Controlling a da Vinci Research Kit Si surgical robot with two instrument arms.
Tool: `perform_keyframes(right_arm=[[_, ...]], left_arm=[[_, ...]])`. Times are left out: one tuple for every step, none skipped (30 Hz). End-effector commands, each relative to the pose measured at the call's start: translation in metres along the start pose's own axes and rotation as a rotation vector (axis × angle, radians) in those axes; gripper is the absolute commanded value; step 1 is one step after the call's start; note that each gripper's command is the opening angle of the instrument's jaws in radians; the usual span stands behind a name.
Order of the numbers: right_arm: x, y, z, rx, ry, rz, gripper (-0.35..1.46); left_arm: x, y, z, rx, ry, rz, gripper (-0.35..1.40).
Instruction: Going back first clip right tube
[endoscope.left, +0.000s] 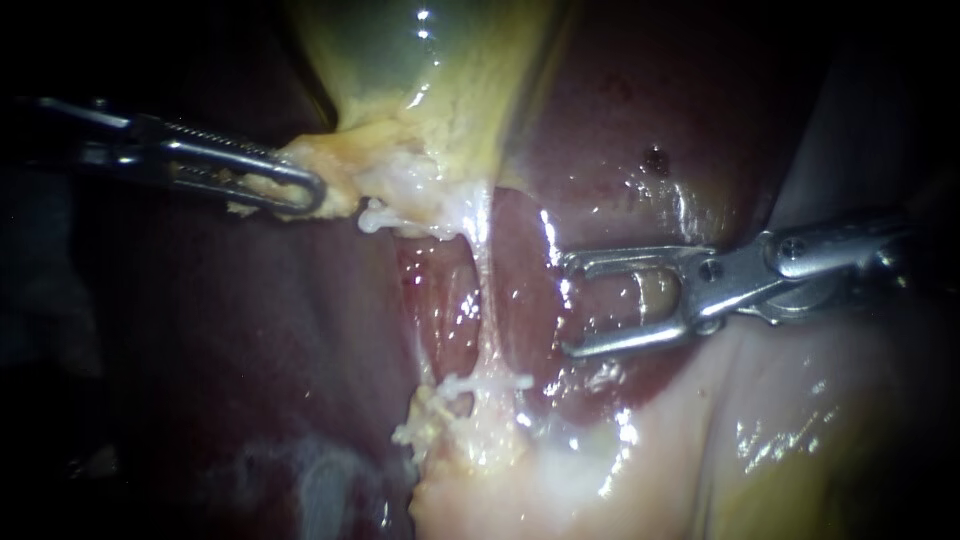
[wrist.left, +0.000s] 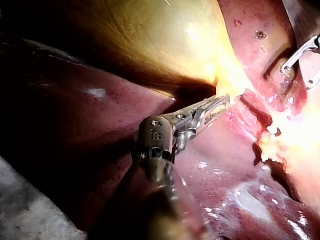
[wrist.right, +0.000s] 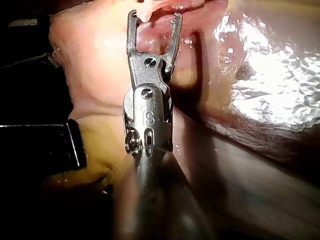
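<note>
The only hollow thing before us is the gallbladder (endoscope.left: 440, 60), a yellow-green sac coming in from the far side of the endoscope view; we cannot see into it. At its near end our left instrument (endoscope.left: 300, 185) has its jaws pressed together on a lump of yellow tissue (endoscope.left: 345, 165), at the left of the field. From that lump a pale tube (endoscope.left: 487, 300) runs straight towards us to a frayed mass of pale fat (endoscope.left: 470, 430). A redder band lies just left of the tube. We cannot tell whether that band is a second tube, so we cannot say the pale one is the task's right tube.

Our right instrument (endoscope.left: 568, 305) enters from the right with its jaws spread wide. Their tips are near the tube's right side but apart from it, and only glossy red tissue shows in the gap. Dark red liver (endoscope.left: 620, 130) lies on both sides of the tube.

The left wrist view shows more of the gallbladder's broad body (wrist.left: 150, 40), with liver (wrist.left: 75, 115) beneath our left shaft. The right instrument's open jaws (wrist.left: 295, 77) sit beyond the yellow tissue.

The right wrist view alone shows a dark flat strip (wrist.right: 40, 145) with a pale edge beside the right shaft. Pale and pink tissue lies ahead of the spread jaws (wrist.right: 155, 17), but we cannot pick out the tube there.
</note>
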Motion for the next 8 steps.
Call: perform_keyframes(right_arm=[[0.0, 0.0, 0.0, 0.0, 0.0, 0.0, 0.5], [0.0, 0.0, 0.0, 0.0, 0.0, 0.0, 0.5], [0.0, 0.0, 0.0, 0.0, 0.0, 0.0, 0.5], [0.0, 0.0, 0.0, 0.0, 0.0, 0.0, 0.5], [0.0, 0.0, 0.0, 0.0, 0.0, 0.0, 0.5], [0.0, 0.0, 0.0, 0.0, 0.0, 0.0, 0.5], [0.0, 0.0, 0.0, 0.0, 0.0, 0.0, 0.5], [0.0, 0.0, 0.0, 0.0, 0.0, 0.0, 0.5]], left_arm=[[0.0, 0.0, 0.0, 0.0, 0.0, -0.001, -0.35], [0.0, 0.0, 0.0, 0.0, 0.0, -0.001, -0.35], [0.0, 0.0, 0.0, 0.0, 0.0, -0.001, -0.35], [0.0, -0.0001, 0.0, 0.0, 0.0, -0.001, -0.35], [0.0, -0.0001, 0.0, 0.0, 0.0, -0.001, -0.35], [0.0, -0.0001, 0.0, 0.0, 0.0, -0.001, -0.35], [0.0, -0.0001, 0.0, 0.0, 0.0, -0.001, -0.35], [0.0, -0.0001, 0.0, 0.0, 0.0, -0.001, -0.35]])
